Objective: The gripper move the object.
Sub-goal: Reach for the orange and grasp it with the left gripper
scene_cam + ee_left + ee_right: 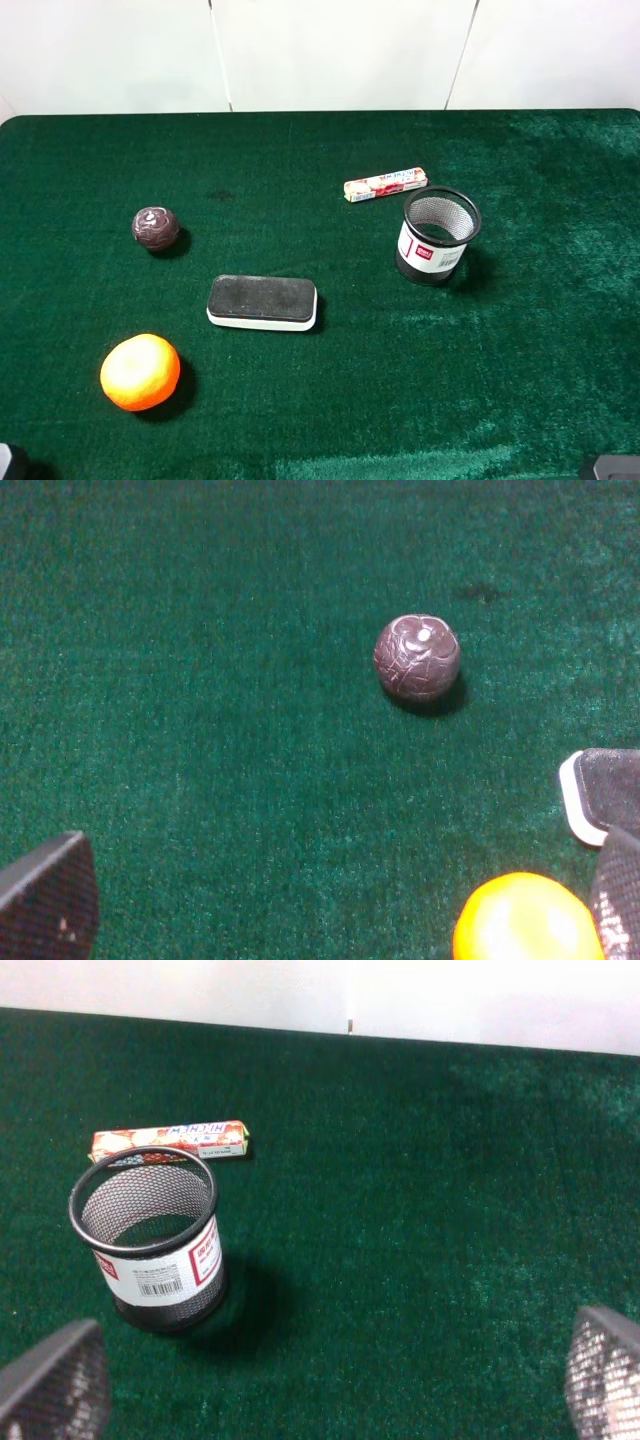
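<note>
The one orange point(140, 372) is sitting on the green felt table point(300, 150) near the front-left corner, free of any grip. My left claw point(335, 900) is hanging over that corner with its two dark fingers point(50, 900) spread wide and holding nothing. In my left wrist view the orange is showing just beside one of them.

One flat black-and-white eraser point(262, 302) is lying a little further in, towards the middle. One dark purple patterned ball point(155, 227) is resting behind the orange, nearer the left edge.

Towards the right half, one black mesh cup point(438, 235) is standing upright with a white label round its base. One candy tube point(385, 184) is lying just behind it, towards the back edge.

My right claw point(330, 1380) is hovering by the front-right corner, fingers equally wide apart and empty.
</note>
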